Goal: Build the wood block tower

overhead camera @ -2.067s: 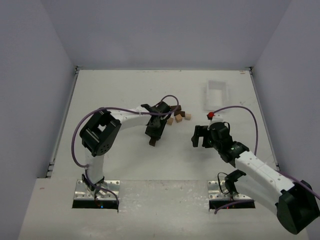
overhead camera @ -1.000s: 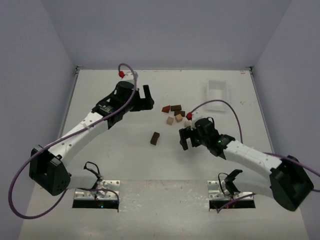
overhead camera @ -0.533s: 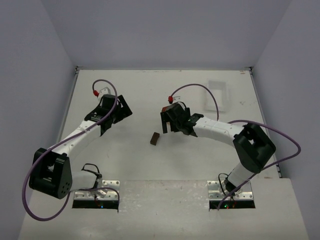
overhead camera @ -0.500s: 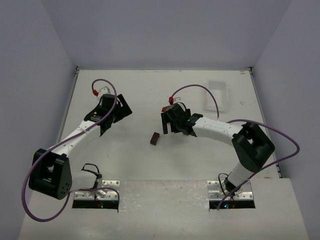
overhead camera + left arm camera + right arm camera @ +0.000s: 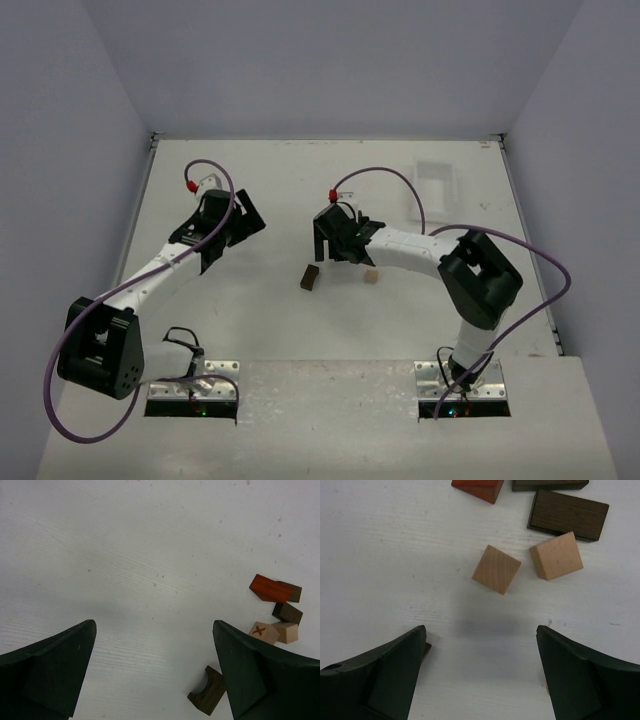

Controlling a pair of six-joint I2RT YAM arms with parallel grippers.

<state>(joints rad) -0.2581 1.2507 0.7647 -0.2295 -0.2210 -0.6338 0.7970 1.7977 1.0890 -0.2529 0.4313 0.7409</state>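
Observation:
No wood block tower shows; the blocks lie singly on the white table. In the right wrist view two tan cubes, a dark brown slab and a reddish block lie just beyond my right gripper, which is open and holds nothing. From above, the right gripper covers that cluster. A dark arch block lies apart, and a tan block sits under the right forearm. My left gripper hangs open and empty, left of the blocks.
A white plastic tray sits at the back right. The left wrist view shows the cluster from the side: a reddish block, a dark block and a tan block marked with an X. Walls enclose the table.
The right gripper has shifted slightly left and back over the cluster, its elbow folding in. A tan block now shows beside the forearm. The left arm has risen and moved left, its gripper now open.

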